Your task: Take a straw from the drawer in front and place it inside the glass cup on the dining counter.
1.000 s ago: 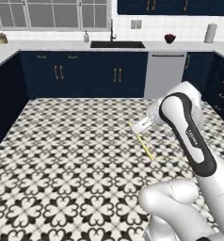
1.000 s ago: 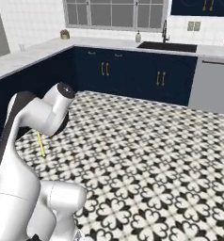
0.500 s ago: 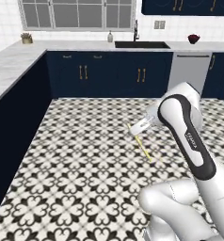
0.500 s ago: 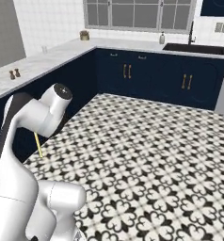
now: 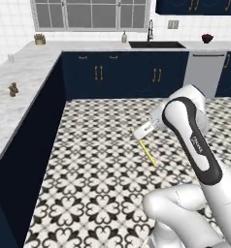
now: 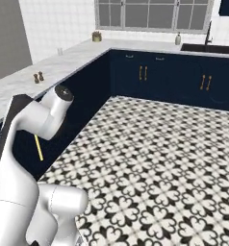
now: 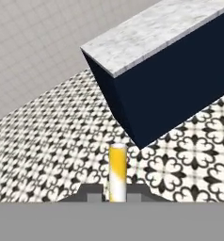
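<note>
The straw (image 7: 117,170) is sitting clamped in the pincer (image 7: 117,192), its long axis running crosswise to the pincer's line and hanging over the tiled floor (image 5: 103,160). The marble worktop (image 7: 147,33) is lying ahead and above the straw's tip, well apart; a glass cup is showing on it.

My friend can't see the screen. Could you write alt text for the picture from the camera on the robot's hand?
The gripper is shut on a thin pale-yellow straw that sticks out between its dark fingertips. Beyond it, the end of a marble-topped dining counter with a navy-blue base stands on a black-and-white patterned tile floor.
</note>
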Motion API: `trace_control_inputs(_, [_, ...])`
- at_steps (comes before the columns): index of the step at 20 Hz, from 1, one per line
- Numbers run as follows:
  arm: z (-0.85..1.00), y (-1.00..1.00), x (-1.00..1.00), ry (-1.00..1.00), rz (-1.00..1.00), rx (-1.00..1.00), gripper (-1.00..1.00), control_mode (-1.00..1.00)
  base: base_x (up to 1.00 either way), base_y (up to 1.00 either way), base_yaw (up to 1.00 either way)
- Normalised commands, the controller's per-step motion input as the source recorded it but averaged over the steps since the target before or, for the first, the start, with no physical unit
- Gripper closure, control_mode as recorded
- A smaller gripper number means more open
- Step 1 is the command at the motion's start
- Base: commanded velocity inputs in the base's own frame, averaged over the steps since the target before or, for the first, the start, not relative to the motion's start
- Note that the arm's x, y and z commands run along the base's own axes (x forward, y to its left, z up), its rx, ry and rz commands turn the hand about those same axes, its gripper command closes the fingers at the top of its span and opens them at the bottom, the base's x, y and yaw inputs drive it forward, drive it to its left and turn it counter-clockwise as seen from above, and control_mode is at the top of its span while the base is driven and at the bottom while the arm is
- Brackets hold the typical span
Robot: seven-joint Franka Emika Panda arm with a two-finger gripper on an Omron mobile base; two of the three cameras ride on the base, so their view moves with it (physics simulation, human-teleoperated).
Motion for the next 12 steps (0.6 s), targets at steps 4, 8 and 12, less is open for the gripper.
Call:
trace_control_inputs(4, [0.0, 0.0, 0.0, 0.0, 0.0, 0.0, 1.0, 1.0, -0.51, 1.0, -0.21])
trace_control_inputs(8, [0.0, 0.0, 0.0, 0.0, 0.0, 0.0, 1.0, 1.0, -0.38, 1.0, -0.22])
trace_control_inputs(12, [0.0, 0.0, 0.0, 0.0, 0.0, 0.0, 1.0, 1.0, -0.17, 1.0, -0.22])
